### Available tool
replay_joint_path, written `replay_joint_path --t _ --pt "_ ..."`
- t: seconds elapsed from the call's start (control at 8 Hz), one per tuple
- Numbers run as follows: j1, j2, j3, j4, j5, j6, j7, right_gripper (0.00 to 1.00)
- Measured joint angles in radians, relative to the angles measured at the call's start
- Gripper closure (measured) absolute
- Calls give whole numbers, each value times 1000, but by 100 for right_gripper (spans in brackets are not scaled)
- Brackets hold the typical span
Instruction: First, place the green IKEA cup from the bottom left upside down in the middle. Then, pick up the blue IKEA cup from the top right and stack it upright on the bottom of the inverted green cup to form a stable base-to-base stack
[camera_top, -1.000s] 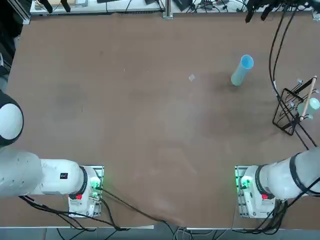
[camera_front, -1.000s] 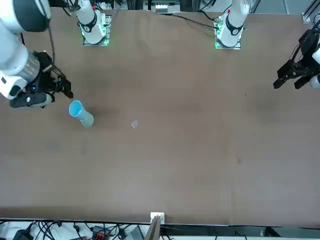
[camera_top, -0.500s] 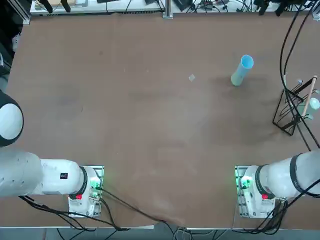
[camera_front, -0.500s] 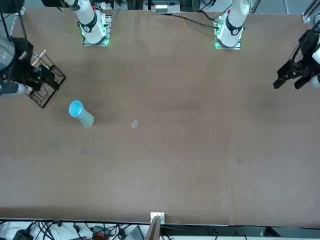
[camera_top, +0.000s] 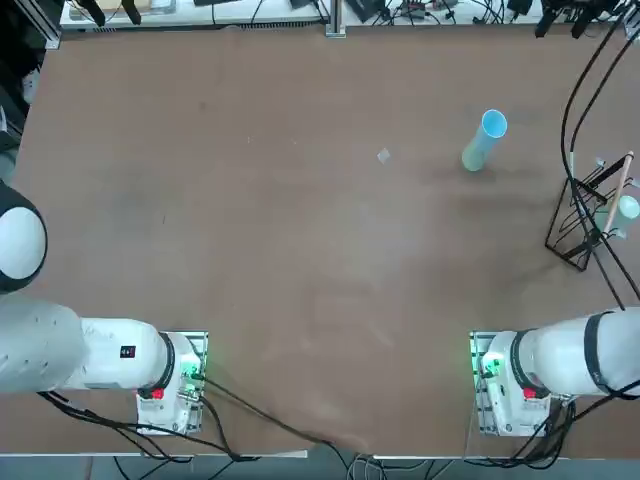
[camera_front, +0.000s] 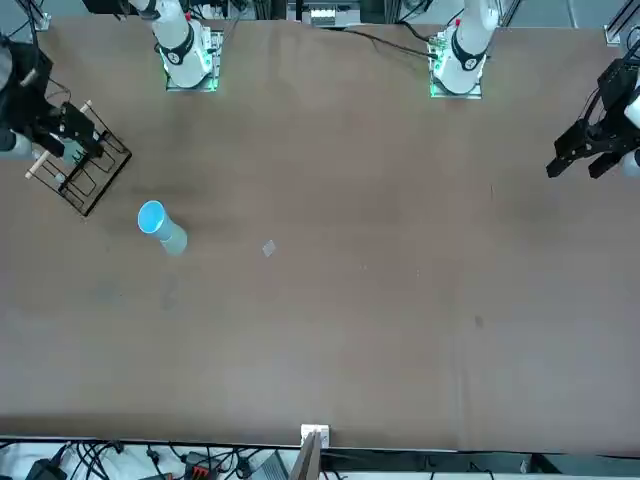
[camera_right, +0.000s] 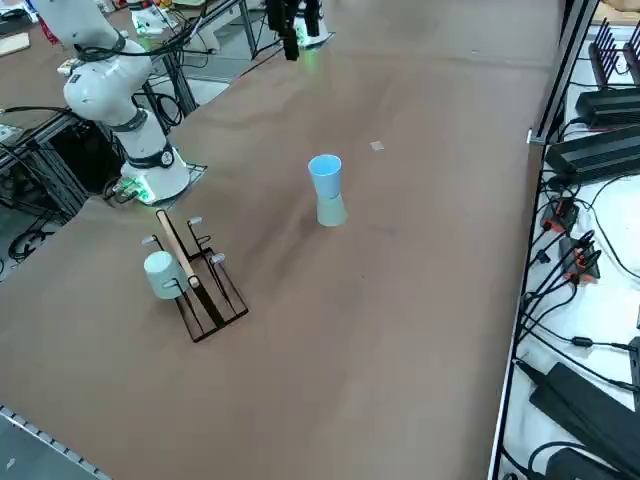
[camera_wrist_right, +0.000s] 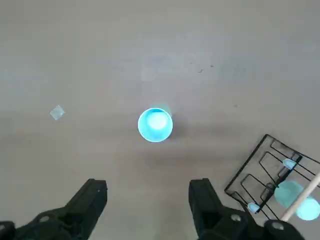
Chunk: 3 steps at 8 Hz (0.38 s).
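The blue IKEA cup (camera_right: 325, 172) stands upright on the bottom of the inverted green IKEA cup (camera_right: 331, 211), base to base, toward the far right of the table. From overhead, the blue cup's rim (camera_top: 493, 124) leans away from the green cup (camera_top: 474, 157). The blue cup (camera_front: 152, 217) and the green cup (camera_front: 174, 240) also show in the front view. My right gripper (camera_wrist_right: 150, 192) hangs high above the stack, open and empty, looking down into the blue cup (camera_wrist_right: 155, 124). In the top view the gripper (camera_top: 565, 14) is at the far right edge.
A black wire rack (camera_top: 580, 215) with a wooden rod stands at the table's right edge and holds a pale cup (camera_right: 162, 274). The same rack (camera_wrist_right: 272, 172) lies close beside the stack. A small clear scrap (camera_top: 384, 155) lies left of the cups.
My right gripper has risen and drifted away from the stack toward the table's far right edge, staying open. The two stacked cups have not moved.
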Motion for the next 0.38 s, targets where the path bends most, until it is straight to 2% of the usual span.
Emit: replay_joint_path --t 0.38 --pt "-1 24 0 5 -3 38 4 0"
